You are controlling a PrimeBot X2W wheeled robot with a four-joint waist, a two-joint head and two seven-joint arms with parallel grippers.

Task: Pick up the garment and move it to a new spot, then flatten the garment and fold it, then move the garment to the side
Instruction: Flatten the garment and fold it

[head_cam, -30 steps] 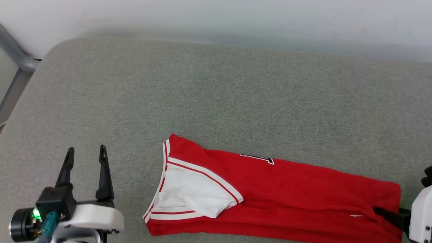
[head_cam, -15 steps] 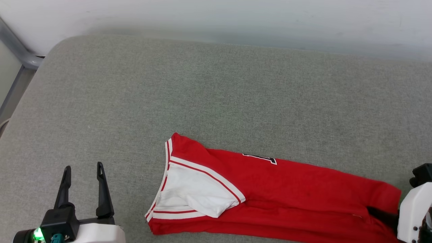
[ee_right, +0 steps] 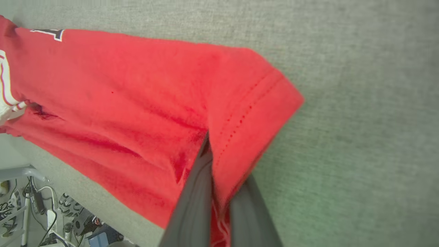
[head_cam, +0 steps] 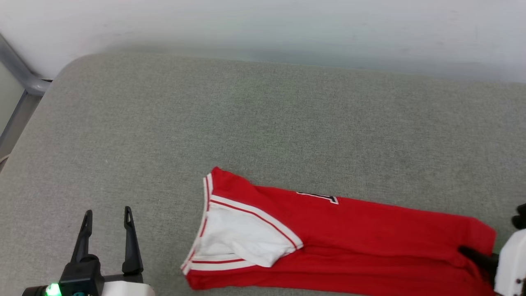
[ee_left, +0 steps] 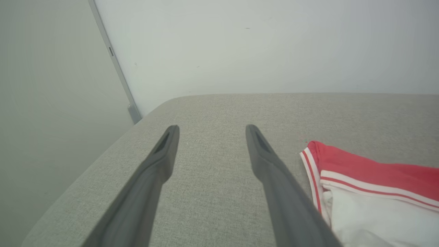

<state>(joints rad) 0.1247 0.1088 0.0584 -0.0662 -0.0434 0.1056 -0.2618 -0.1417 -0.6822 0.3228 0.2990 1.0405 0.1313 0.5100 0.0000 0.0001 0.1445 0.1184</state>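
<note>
We noted right gripper [ee_right: 219,161] clamped on the garment [head_cam: 349,234] at its right-end hem. Left gripper [head_cam: 107,212], fingers apart, sat near-left over grey cushion [head_cam: 263,123].

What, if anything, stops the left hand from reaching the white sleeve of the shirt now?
Nothing visible, so probably yes. The left hand is open and empty, and only bare grey surface lies between it and the white sleeve. The right hand grips the shirt at its far end.

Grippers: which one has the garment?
The right gripper, shut on the garment at its red hem; the left gripper stands open, clear of it.
</note>
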